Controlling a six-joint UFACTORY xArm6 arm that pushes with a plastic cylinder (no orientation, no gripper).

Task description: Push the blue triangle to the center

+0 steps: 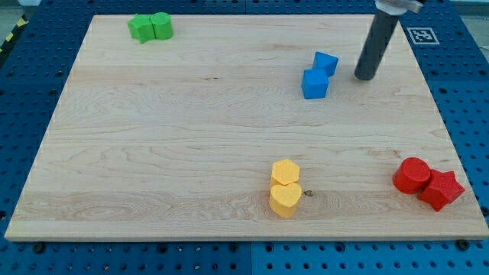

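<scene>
Two yellow blocks (286, 187) sit nearest on the counter (153, 153); two red (428, 183), two green (150, 27). No claw: the tip (364, 76) stands just right of the blue triangle (325, 63), which touches the blue cube (315, 84).

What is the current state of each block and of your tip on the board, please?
My tip: on the board, just to the view's right of the blue blocks, apart from them.
Blue triangle: upper right area, not at the center, touching the blue cube.
Blue cube: flat, beside the triangle.
Green blocks: paired at top left.
Yellow blocks: paired near the bottom edge.
Red blocks: paired at bottom right.
</scene>
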